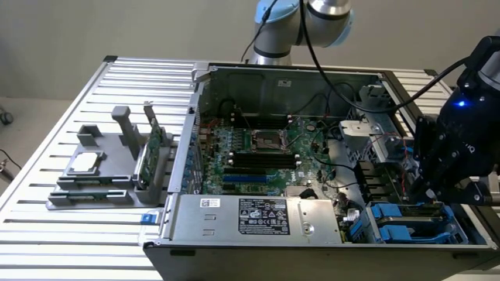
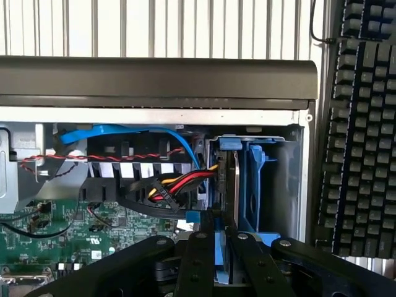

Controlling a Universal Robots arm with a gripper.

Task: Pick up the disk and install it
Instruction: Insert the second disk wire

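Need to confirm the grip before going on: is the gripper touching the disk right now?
Touching. In the wrist view the gripper has its fingers closed against the edge of the disk, which stands on edge in the blue drive bay.

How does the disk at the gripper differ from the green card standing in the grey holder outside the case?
The disk sits edge-up inside the case's drive bay, framed by blue rails; the green card stands outside on the grey holder, with no rails. The gripper is at the disk; nothing touches the card. Both stand on edge.

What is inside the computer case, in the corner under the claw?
Blue drive bays with the disk standing on edge between the claw fingers. Its lower part is hidden behind them.
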